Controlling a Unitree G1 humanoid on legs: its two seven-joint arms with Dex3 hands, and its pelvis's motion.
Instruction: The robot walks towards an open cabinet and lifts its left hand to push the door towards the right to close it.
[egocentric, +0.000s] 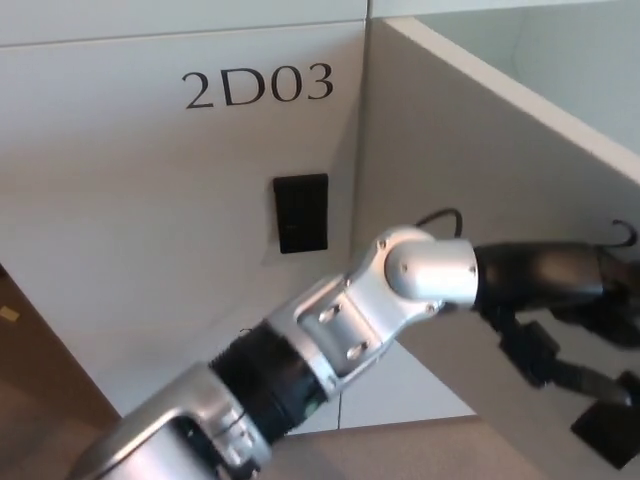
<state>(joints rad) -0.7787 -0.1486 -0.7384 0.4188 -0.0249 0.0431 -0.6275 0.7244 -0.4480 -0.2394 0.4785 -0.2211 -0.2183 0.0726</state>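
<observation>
The open cabinet door is a white panel swung far toward the right, its top edge running diagonally to the right border. My left arm reaches in from the bottom left across the door's face. My left hand, black, lies against the door at the right border with its fingers spread and nothing held. A sliver of the pale cabinet interior shows above the door's edge. My right hand does not show.
The closed door marked 2D03 with a black handle fills the left. A brown surface shows at the lower left and beige floor along the bottom.
</observation>
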